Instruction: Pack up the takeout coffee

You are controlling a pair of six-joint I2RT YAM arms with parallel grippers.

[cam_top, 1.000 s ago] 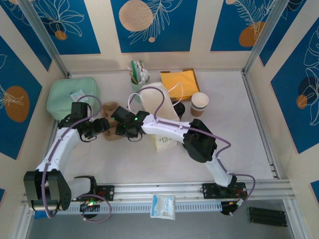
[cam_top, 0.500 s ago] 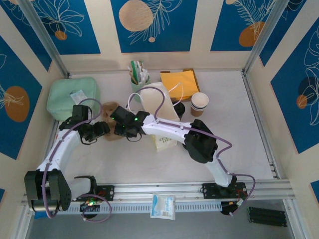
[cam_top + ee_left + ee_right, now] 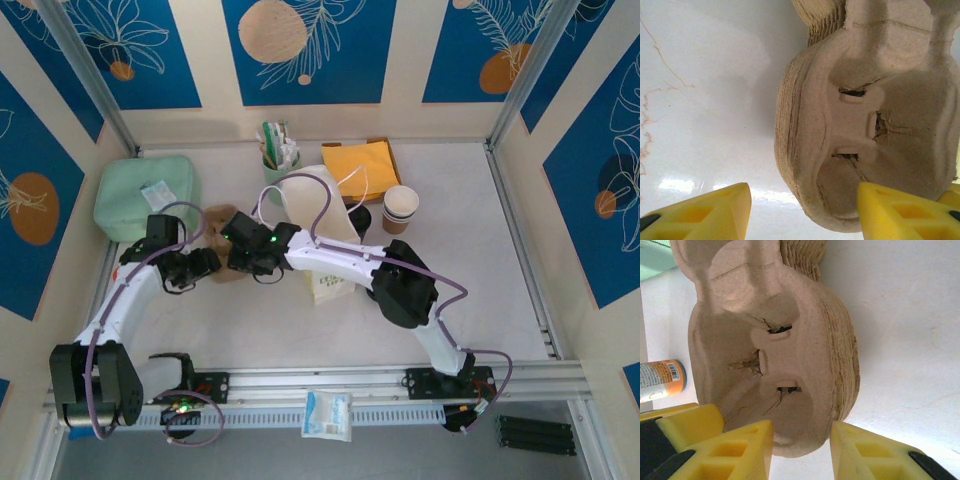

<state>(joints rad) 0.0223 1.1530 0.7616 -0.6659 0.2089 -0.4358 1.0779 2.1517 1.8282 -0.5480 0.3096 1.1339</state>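
- Top external view: the paper coffee cups (image 3: 401, 208), nested in a short stack, stand upright on the table (image 3: 480, 260) to the right of centre. They are just right of a black lid (image 3: 361, 216) and in front of a yellow-orange pad (image 3: 360, 165). They are well apart from both arms.
- Same view: the left gripper (image 3: 205, 263) and the right gripper (image 3: 243, 262) face each other left of centre, over the near end of a brown pulp carrier stack (image 3: 220, 222). Whether either one is apart or together cannot be told from here.
- Same view: a white paper bag (image 3: 305, 195) stands behind the right arm. A pale green box (image 3: 140, 195) sits at the far left, and a green cup of packets (image 3: 276, 152) is near the back wall.
- Left wrist view: the left gripper (image 3: 805, 212) has its yellow fingers (image 3: 705, 210) set wide apart and clamps nothing. The rounded end of the pulp carrier stack (image 3: 860, 125) lies on the white table (image 3: 705, 100) between them. It is close against the right-hand finger and well clear of the other.
- Right wrist view: the right gripper (image 3: 801, 452) has drawn in on the end lobe of the pulp carrier stack (image 3: 775, 340). One finger (image 3: 735, 450) is over the moulded face and the other is by the ridged side, still part open and not clamped on the lobe.
- Same view: an orange-labelled tube (image 3: 660, 381) lies on its side at the left edge.
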